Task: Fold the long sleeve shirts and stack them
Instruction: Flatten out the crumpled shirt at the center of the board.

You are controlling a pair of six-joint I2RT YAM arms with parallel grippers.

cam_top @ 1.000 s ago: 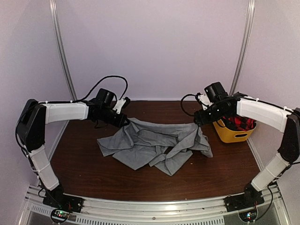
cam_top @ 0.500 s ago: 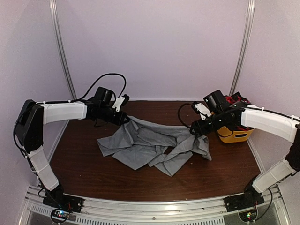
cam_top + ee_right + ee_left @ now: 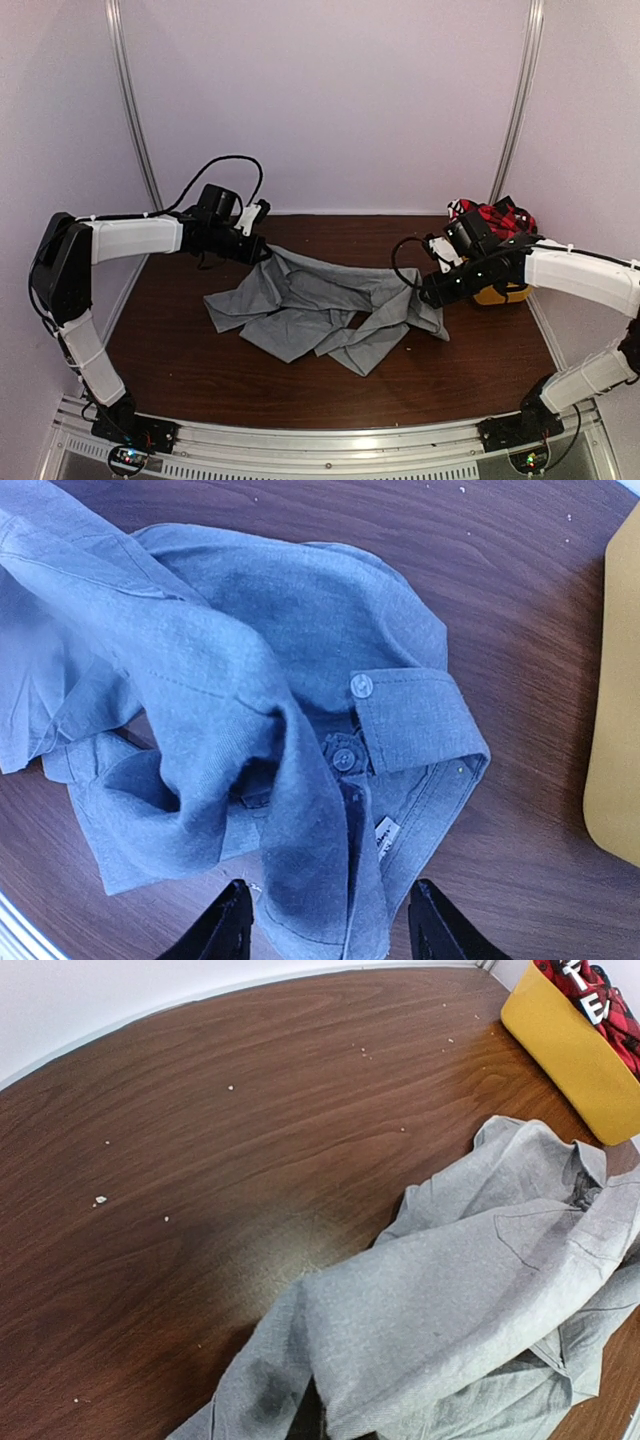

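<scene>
A crumpled light-grey long sleeve shirt point(image 3: 320, 310) lies in the middle of the table. My left gripper point(image 3: 258, 248) is shut on its far left corner and holds that corner a little off the wood. In the left wrist view the grey cloth point(image 3: 470, 1300) hides the fingers. My right gripper point(image 3: 425, 292) hovers open over the shirt's right end. The right wrist view shows the collar and buttons point(image 3: 345, 755) there, with a fold of cloth between the black fingertips point(image 3: 235, 925). A red-and-black plaid shirt point(image 3: 495, 218) sits in the yellow tub.
The yellow tub point(image 3: 497, 293) stands at the far right of the brown table point(image 3: 200, 370), close behind my right arm. Its edge shows in the right wrist view point(image 3: 615, 730) and in the left wrist view point(image 3: 565, 1045). The walls stand close on both sides.
My right arm has swung nearer and down over the shirt's right end, its jaws narrowing. The tub's plaid shirt now shows. The left gripper barely moved.
</scene>
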